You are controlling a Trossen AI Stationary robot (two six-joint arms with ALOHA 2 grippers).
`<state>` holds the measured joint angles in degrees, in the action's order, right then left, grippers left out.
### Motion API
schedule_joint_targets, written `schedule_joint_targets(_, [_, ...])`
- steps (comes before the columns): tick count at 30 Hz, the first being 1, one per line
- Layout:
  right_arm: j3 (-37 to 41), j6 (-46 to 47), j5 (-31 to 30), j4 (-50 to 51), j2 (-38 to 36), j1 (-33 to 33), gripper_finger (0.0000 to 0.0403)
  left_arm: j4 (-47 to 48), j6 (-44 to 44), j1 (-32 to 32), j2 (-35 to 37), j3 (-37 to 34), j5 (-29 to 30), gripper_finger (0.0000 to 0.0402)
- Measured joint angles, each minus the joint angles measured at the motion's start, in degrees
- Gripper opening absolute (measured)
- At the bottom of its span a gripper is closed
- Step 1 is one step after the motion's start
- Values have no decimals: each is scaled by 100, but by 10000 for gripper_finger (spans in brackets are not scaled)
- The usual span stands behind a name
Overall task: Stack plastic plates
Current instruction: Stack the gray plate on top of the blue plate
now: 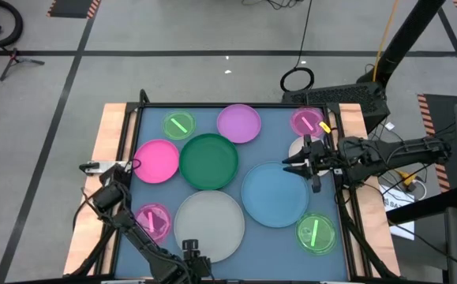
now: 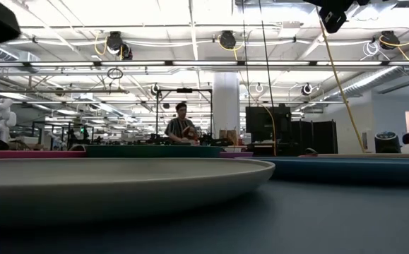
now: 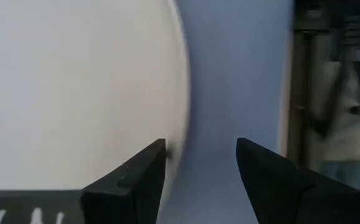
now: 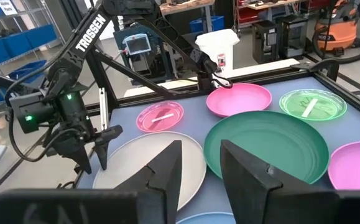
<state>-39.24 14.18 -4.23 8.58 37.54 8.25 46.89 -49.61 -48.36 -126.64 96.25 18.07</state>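
step: stacking is not yet begun; every plate is being seen flat on the mat, none lifted, some rims overlapping.
plates: grey plate [image 1: 209, 224] is lying near front edge, blue plate [image 1: 275, 194] beside it, green plate [image 1: 208, 161] at centre, pink plate [image 1: 157, 160] and lilac plate [image 1: 238, 123] farther back; small striped ones are sitting toward the corners.
left gripper [image 3: 198, 168]: fingers spread, nothing held, being hovered over the grey plate's rim at front.
right gripper [image 1: 305, 164]: fingers parted, empty, being held above the blue plate's far rim.
next: a rim probably needs straddling, then pinching and lifting onto a larger plate.
hidden: a cream plate seems partly covered by the right gripper; low view is being blocked by the grey plate.
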Motion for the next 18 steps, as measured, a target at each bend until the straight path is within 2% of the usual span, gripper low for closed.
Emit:
schedule_joint_targets(6, [0, -2, 0, -4, 0, -1, 102, 16, 245, 22, -34, 0, 307, 202])
schedule_joint_targets(13, [0, -7, 0, -4, 0, 0, 102, 139, 332, 40, -135, 2, 358, 200])
schedule_joint_targets(18, [0, -7, 0, -1, 0, 0, 102, 98, 318, 29, -227, 28, 381, 160])
